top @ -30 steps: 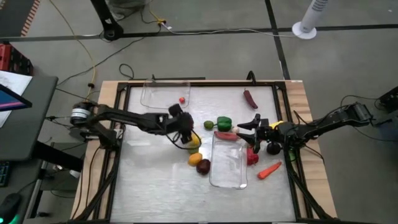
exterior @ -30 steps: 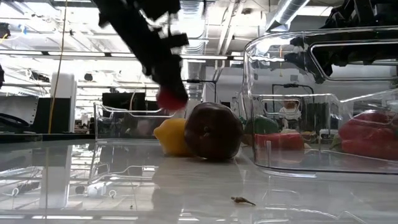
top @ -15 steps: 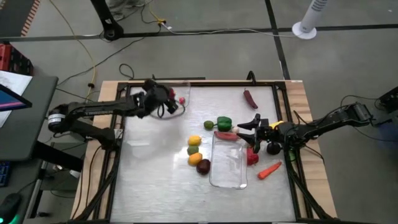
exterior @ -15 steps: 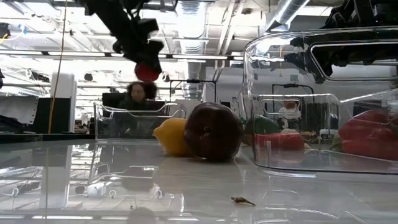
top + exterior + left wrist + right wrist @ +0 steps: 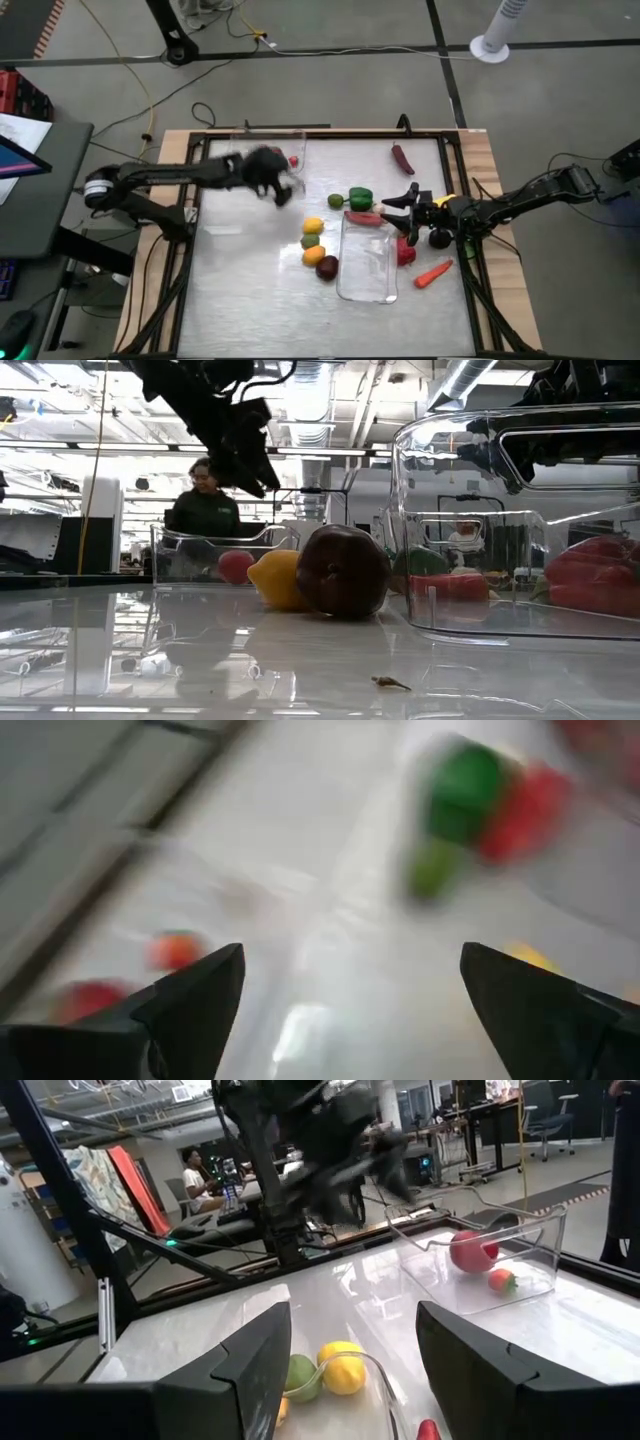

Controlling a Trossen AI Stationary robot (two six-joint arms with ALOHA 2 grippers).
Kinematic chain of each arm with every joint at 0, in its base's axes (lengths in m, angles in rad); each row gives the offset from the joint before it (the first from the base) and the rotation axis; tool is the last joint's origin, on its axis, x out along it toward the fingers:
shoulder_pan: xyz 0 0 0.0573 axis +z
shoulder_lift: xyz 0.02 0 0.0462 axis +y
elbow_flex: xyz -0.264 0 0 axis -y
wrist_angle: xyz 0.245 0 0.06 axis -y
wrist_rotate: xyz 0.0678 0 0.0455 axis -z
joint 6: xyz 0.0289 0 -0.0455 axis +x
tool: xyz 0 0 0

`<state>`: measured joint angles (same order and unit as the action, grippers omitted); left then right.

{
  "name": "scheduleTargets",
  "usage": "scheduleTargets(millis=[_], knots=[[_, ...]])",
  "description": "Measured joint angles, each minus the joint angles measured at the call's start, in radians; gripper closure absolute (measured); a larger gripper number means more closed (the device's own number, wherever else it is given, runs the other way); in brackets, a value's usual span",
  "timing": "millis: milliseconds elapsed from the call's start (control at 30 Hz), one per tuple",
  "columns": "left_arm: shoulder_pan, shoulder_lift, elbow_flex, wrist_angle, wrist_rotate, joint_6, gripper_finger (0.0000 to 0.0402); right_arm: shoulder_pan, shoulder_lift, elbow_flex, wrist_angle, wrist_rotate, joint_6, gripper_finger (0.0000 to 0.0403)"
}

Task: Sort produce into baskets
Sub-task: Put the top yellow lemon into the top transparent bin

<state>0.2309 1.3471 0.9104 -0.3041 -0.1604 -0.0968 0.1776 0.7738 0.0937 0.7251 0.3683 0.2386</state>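
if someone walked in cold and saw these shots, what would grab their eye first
Probably the left gripper, blurred and open over the table beside the far clear basket, which holds a red round piece and a smaller orange-red one. Next, the bright cluster mid-table: a yellow piece, a green one and a maroon one beside the near clear basket. The right gripper waits at that basket's right side.

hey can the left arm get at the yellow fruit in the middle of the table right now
Probably yes. The left gripper is open and empty just beside the far basket, and only bare table lies between it and the yellow fruit, which sits uncovered.
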Motion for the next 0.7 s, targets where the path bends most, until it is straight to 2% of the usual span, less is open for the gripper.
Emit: scheduleTargets(millis=[133,267,700], knots=[[-0.162,0.097,0.0,0.097,-0.017,0.01,0.0058,0.0,0.0,0.0,0.0,0.0,0.005,0.0159],[-0.241,0.204,0.0,0.16,-0.026,0.004,0.0069,0.0,0.0,0.0,-0.009,0.0,0.02,0.0159],[-0.217,0.405,0.001,0.216,0.06,-0.045,0.011,0.007,0.0,0.0,-0.011,0.0,0.019,0.0159]])
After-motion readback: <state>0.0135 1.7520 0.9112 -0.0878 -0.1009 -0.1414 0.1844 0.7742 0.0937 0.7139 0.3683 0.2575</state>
